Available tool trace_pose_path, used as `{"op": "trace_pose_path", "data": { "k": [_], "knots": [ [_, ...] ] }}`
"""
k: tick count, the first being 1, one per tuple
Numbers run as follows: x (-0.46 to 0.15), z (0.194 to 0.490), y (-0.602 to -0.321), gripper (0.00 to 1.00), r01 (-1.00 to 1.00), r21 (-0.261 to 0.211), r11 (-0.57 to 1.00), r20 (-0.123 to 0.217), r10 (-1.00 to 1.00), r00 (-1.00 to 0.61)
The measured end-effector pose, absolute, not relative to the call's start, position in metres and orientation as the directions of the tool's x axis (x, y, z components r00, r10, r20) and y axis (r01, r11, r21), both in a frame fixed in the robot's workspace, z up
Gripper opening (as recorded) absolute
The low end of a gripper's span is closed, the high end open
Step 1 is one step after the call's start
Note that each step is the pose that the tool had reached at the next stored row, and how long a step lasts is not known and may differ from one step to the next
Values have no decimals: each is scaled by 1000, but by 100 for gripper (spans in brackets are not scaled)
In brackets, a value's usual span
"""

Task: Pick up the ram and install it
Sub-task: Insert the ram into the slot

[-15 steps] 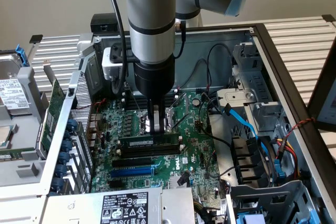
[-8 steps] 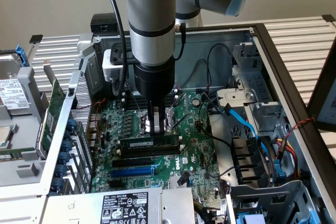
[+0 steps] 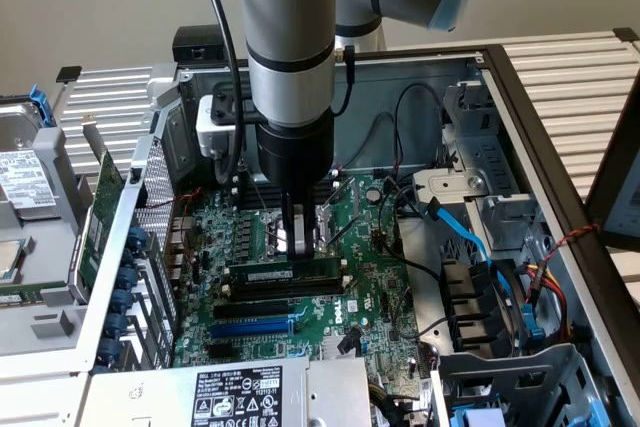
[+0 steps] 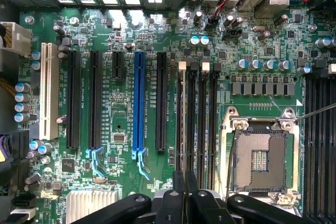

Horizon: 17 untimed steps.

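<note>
One Universal Robots arm [image 3: 290, 67] hangs straight down into an open computer case [image 3: 520, 97]. Its grey wrist is vertical and its pincer [image 3: 288, 235] is poised low over the motherboard [image 3: 375, 247], at the edge of the bare processor socket [image 4: 260, 158]. Seen from the wrist, the two thin black fingers [image 4: 179, 190] are closed with the ram's edge between them. The ram [image 3: 285, 275], a long, thin green stick with a white label strip and dark chips, stands level on its long edge in a memory slot. It sits just beside the processor socket, on the side toward the blue slot [image 3: 255, 328]. The pincer's tip is closed on the stick's upper edge.
</note>
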State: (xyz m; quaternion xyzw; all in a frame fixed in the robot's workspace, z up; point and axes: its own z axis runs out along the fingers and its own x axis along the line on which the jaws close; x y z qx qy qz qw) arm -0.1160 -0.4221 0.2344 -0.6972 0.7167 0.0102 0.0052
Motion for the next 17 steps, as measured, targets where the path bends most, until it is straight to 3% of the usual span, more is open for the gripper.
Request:
{"op": "trace_pose_path", "data": {
  "k": [17],
  "knots": [
    [-116, 233, -422, 12, -999, 7, 39, -22, -999, -39]
  ]
}}
